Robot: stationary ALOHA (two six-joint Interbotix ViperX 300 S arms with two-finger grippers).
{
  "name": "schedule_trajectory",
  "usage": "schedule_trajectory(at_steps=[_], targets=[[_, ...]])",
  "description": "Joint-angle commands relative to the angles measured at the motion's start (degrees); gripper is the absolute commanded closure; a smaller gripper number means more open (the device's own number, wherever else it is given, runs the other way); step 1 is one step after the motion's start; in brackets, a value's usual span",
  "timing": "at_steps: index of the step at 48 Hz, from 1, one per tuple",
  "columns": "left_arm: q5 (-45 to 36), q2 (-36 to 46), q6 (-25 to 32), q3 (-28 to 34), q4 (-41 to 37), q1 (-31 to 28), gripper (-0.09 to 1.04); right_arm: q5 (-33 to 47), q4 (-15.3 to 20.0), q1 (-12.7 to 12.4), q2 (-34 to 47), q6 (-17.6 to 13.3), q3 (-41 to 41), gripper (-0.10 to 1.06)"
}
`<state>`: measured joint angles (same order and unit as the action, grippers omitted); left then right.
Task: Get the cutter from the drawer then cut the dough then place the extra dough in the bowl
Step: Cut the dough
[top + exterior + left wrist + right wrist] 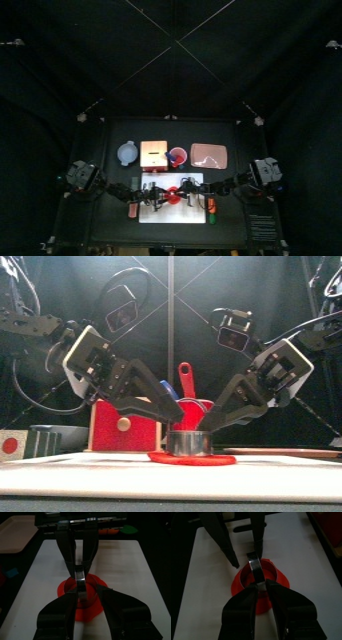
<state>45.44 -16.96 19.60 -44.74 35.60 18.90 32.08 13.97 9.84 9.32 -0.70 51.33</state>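
White board [80, 471] bears flat dough [191, 459], metal cutter [189, 442].

Dim booth, black curtains [171, 60] absorbing light. Overhead light strikes the white board [67, 478], the brightest surface; shadows soft.

Top looks down from afar; front sits level, close; both wrist cameras share the dough [65, 591]
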Motion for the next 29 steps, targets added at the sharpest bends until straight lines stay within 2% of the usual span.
schedule_trajectory(at_steps=[1, 11, 29], targets=[[0.26, 2.11, 0.26, 0.35, -0.62, -0.09, 0.19, -0.62, 0.00, 0.00, -0.44, -0.18, -0.35, 0.36], [0.26, 3.43, 0.26, -0.53, -0.62, -0.09, 0.19, -0.79, -0.18, 0.00, -0.44, -0.09, -0.53, 0.36], [0.26, 6.59, 0.18, -3.34, -0.53, 0.00, 0.19, -1.67, -2.72, -0.26, -1.23, -0.18, -1.32, 0.36]])
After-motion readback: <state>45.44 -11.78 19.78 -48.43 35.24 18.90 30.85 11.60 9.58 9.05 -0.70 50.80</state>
